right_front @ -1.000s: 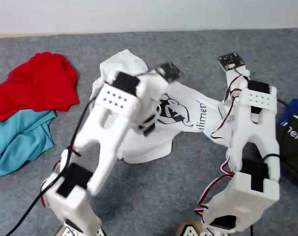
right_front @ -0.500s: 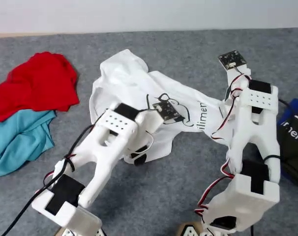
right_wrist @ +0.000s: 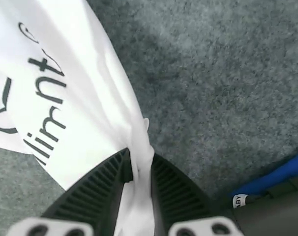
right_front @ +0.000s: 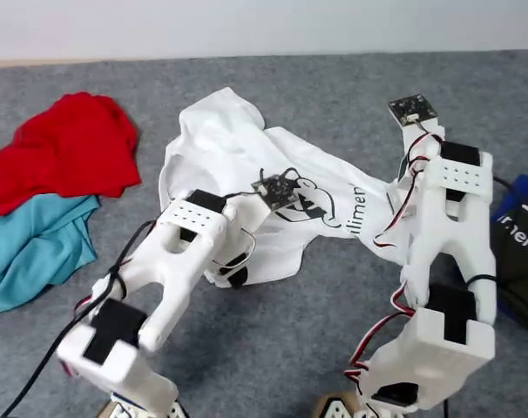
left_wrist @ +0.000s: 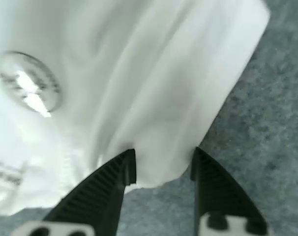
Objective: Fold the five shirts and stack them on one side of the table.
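A red shirt [right_front: 72, 148] sits far left; a crumpled white shirt [right_front: 229, 157] lies in the middle of the grey table [right_front: 334, 87].
The cloth looks light, limp and quick to bunch, so a hem or corner is the best hold. The left gripper [left_wrist: 163, 164] has its jaws spread around a folded near edge. The right gripper [right_wrist: 140, 164] pinches the shirt's right edge tight, beside the lettering.

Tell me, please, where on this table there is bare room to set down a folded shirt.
Bare table runs along the far edge behind the white shirt, and a near patch lies between the left arm and right arm. The left side is crowded by the red shirt and teal shirt, the right by the black shirt.
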